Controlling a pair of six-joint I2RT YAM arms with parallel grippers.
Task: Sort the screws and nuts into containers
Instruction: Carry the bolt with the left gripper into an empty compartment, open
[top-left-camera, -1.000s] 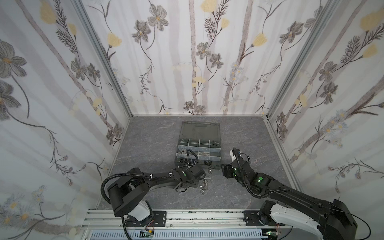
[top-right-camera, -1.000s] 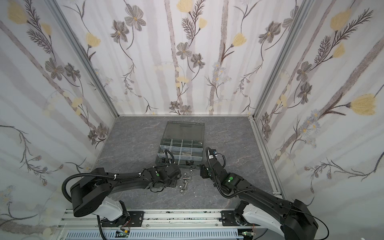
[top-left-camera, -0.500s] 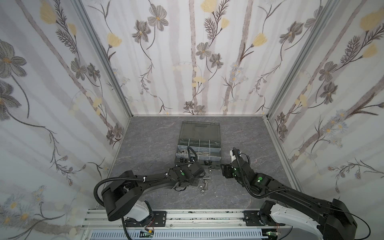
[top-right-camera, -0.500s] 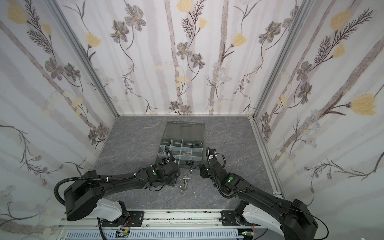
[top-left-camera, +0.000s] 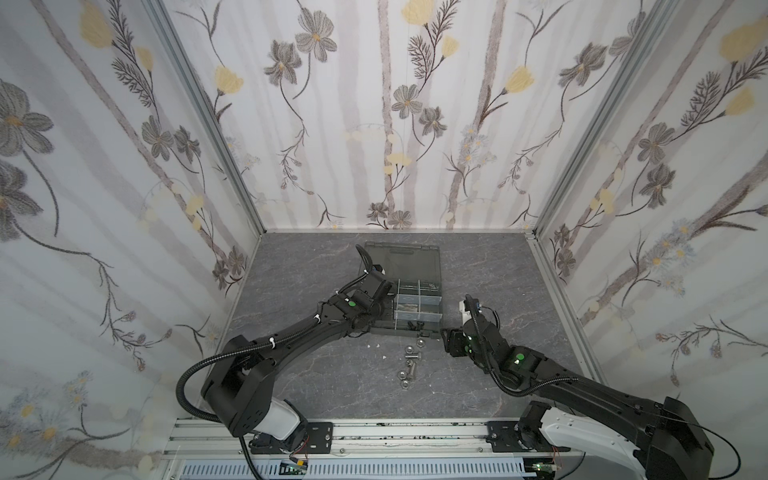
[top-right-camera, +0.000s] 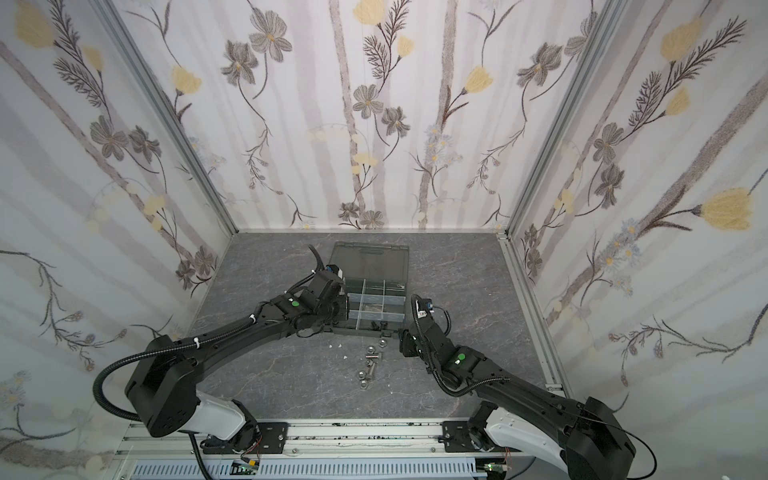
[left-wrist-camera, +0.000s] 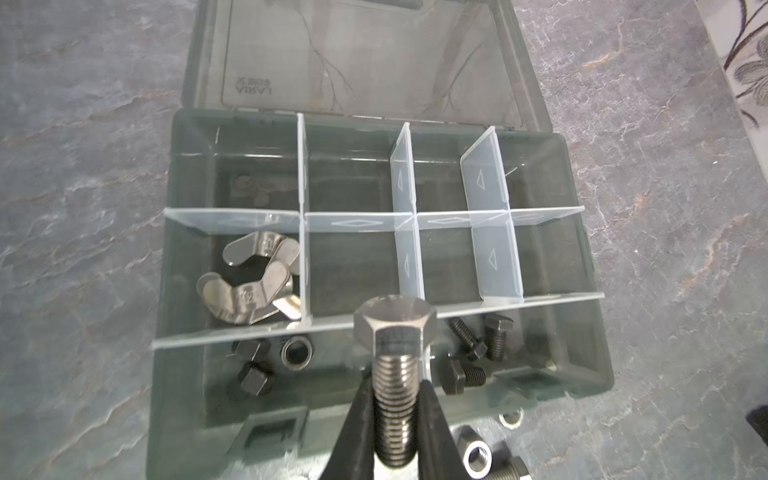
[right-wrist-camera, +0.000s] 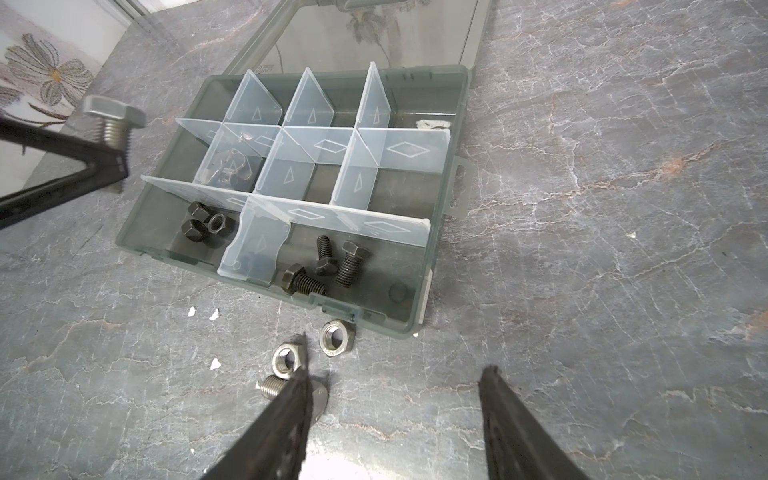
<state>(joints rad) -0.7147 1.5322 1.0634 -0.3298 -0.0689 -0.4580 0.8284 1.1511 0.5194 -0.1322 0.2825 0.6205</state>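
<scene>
One shiny silver hex-head screw, threaded shaft in left jaws' grip; right jaws wide apart.

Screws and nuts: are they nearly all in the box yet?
Partly. The black screws and black nuts lie in the case, front row. The left gripper is shut on a silver screw. Left on the table: loose nuts and loose screws. The right gripper is open.

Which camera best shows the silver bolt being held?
The left wrist view: the silver bolt fills the foreground, head and threads sharp, in the left gripper. The right wrist view catches it sideways; in both top views it cannot be made out.
</scene>
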